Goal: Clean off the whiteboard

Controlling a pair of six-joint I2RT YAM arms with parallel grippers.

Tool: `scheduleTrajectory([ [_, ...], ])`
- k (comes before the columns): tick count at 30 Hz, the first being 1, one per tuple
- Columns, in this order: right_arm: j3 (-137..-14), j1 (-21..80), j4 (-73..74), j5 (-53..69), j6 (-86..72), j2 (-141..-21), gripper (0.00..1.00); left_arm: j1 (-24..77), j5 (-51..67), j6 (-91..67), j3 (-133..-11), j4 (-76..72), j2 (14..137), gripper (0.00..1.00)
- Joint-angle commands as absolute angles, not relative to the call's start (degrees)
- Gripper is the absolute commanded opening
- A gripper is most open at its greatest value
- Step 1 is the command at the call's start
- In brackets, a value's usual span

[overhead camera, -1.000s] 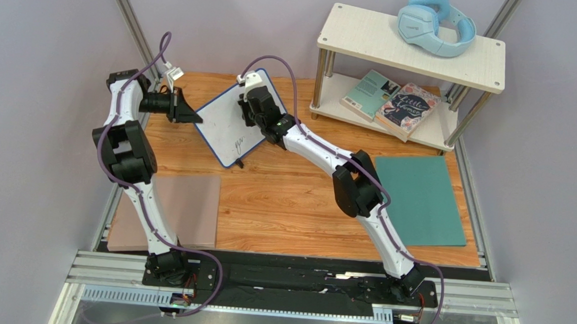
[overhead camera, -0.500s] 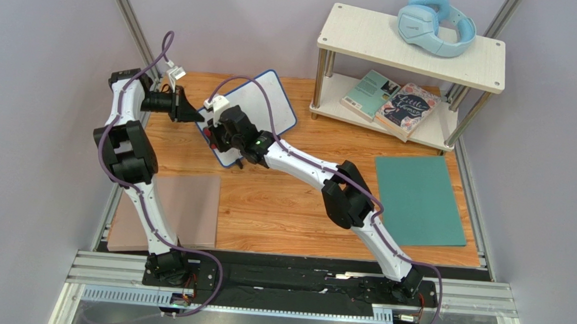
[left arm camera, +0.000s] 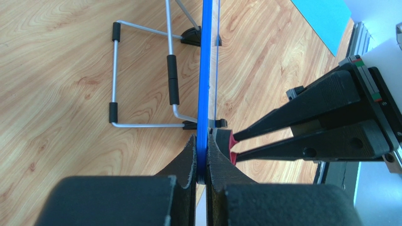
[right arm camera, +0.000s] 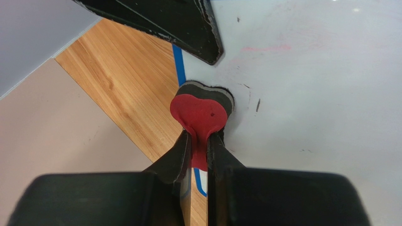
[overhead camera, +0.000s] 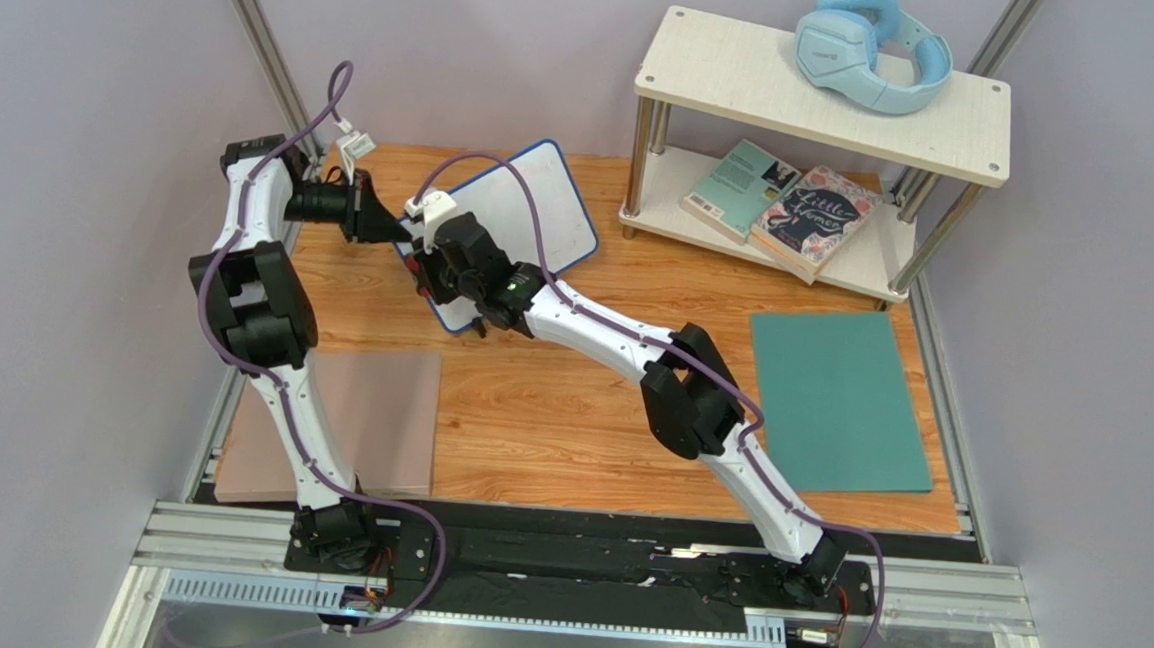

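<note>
Slid from the upper part of the whiteboard to its lower-left corner: right gripper, pinched on a red eraser touching the white face. Board propped at back-left of the wooden table, blue edge clamped in left gripper. On the shelf, a book with "Little" readable.

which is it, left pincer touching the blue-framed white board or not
Touching. The left wrist view shows the left pincer clamped on the edge of the small blue-framed white board, no gap either side.
</note>
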State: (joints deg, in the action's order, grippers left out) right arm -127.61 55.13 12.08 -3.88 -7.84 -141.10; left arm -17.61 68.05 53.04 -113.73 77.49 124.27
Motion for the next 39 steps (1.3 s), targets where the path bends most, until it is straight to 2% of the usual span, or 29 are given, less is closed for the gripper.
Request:
scheduleTrajectory([
  [1, -120.87, 52.65, 8.88, -10.89, -4.14, -137.47, 0.00, -15.73, 65.39, 57.92, -112.94, 96.33, 123.05, 0.00],
  [10, -117.95, 52.03, 8.96, -22.32, 3.08, -139.48, 0.00, -15.73, 64.25, 57.39, -111.19, 95.63, 123.49, 0.00],
  [19, -112.51, 46.24, 10.02, -21.36, -3.07, -137.82, 0.00, -16.00, 61.79, 52.39, -108.19, 90.09, 123.57, 0.00],
  [26, -112.76, 43.51, 14.14, -20.92, -7.38, -137.29, 0.00, -16.17, 62.14, 50.89, -109.07, 89.21, 124.54, 0.00],
  [33, -115.58, 43.86, 18.72, -14.51, -9.49, -138.52, 0.00, -16.08, 62.92, 50.45, -111.18, 90.43, 125.59, 0.00],
  [39, -108.83, 47.37, 14.60, -13.01, -4.93, -135.18, 0.00, -16.08, 64.77, 52.38, -114.17, 95.09, 127.88, 0.00],
])
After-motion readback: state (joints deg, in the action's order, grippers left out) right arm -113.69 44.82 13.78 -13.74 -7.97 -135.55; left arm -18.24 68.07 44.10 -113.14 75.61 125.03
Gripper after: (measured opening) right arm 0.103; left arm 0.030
